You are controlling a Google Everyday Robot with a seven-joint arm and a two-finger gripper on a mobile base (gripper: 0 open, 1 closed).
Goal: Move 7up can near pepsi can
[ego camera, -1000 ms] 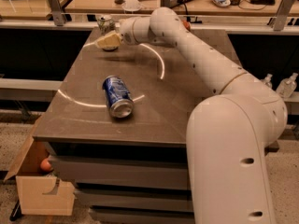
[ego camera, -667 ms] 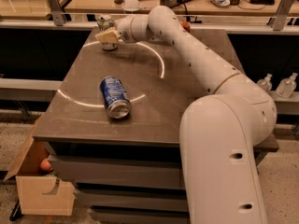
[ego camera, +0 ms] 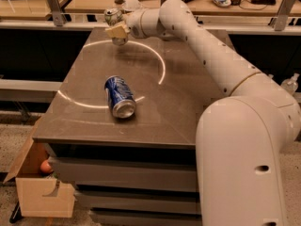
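1. Where the far left corner of the counter (ego camera: 188, 117) lay, the 7up can (ego camera: 113, 16) was seen, caught between the jaws of the gripper (ego camera: 117, 32); its silver top was shown above them and a pale lower end just below them.
2. The can's base was held clear of the counter.
3. The pepsi can (ego camera: 120, 97) was found lying on its side near the middle of the counter, well apart from the 7up can, with one silver end turned toward the camera.
4. The arm (ego camera: 211, 55) was stretched out long from the bulky white shoulder (ego camera: 244, 164) at the near right, sloped up and across the counter to the far left, and the wrist was bent so that the gripper was pointed leftward at the can.
5. The jaws were drawn in narrowly on the 7up can, and one beige finger (ego camera: 116, 31) was laid across the can's body.
6. Nothing but the 7up can was touched by the jaws.
7. A cardboard box (ego camera: 42, 194) was set on the floor beside the counter's near left corner.
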